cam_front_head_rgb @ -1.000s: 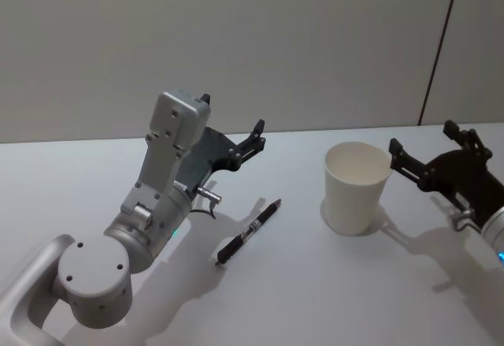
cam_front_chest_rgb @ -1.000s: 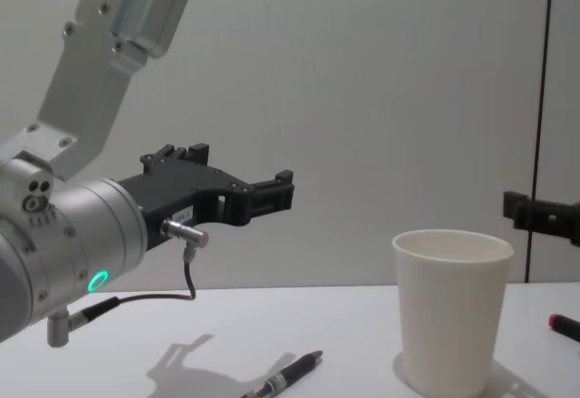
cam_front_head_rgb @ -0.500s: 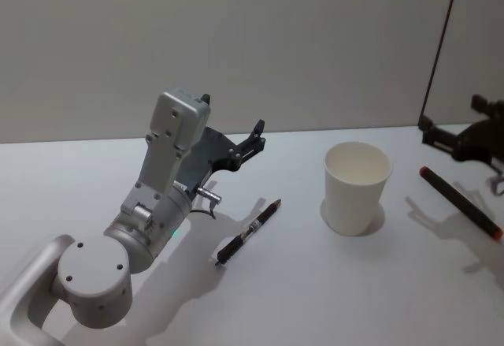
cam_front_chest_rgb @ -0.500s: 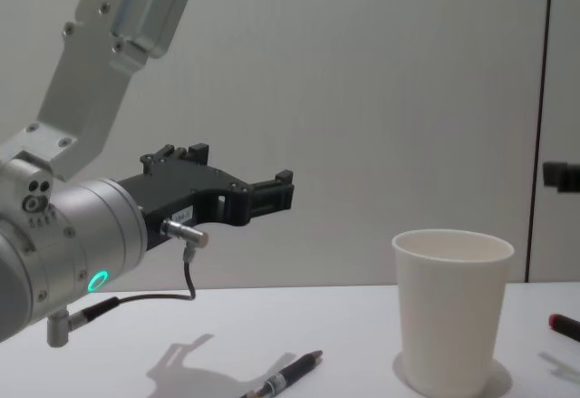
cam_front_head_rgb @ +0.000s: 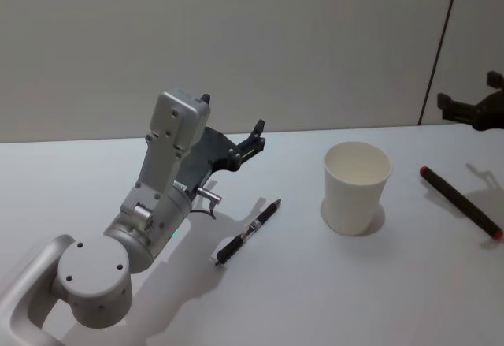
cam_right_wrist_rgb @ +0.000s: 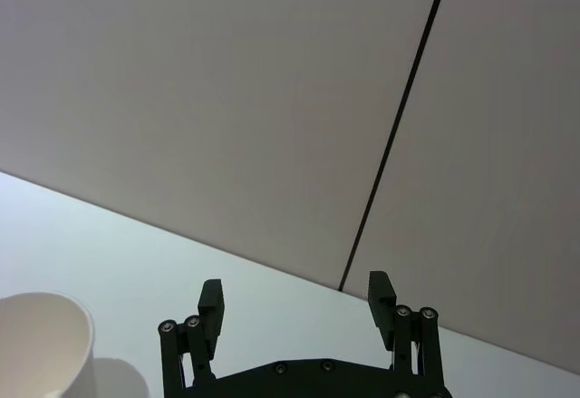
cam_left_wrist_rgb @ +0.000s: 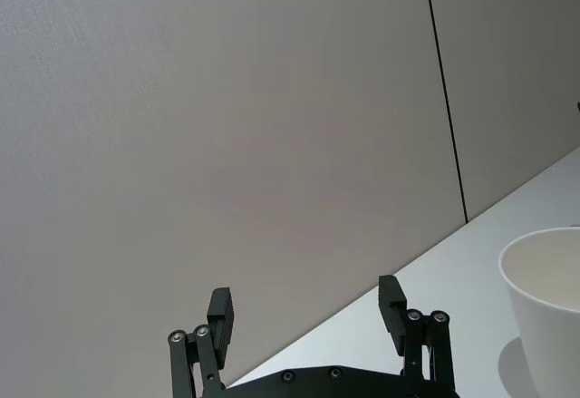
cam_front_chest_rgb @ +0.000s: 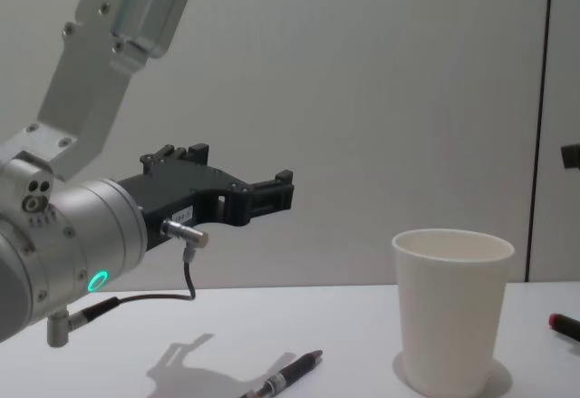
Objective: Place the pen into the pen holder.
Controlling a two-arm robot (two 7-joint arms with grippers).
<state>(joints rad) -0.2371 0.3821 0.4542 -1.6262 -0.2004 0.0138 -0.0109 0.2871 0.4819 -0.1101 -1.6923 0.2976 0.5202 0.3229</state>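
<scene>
The pen (cam_front_head_rgb: 248,232) lies flat on the bench (cam_front_head_rgb: 331,299), between the left gripper (cam_left_wrist_rgb: 306,298) and the cup (cam_front_head_rgb: 357,188). Its jaws, and those of the right gripper (cam_right_wrist_rgb: 295,289) beyond the cup, are spread apart, empty. The pen is judged light, stiff and slick, best pinched mid-barrel.

The white paper cup (cam_front_head_rgb: 357,187) stands upright, empty. 1 black pen (cam_front_head_rgb: 249,231) lies left of it, 1 red-tipped pen (cam_front_head_rgb: 461,202) right.

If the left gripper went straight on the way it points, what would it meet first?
Probably the back wall. The open left gripper aims above the table, with the paper cup off to one side of its line, though depth is hard to judge.
</scene>
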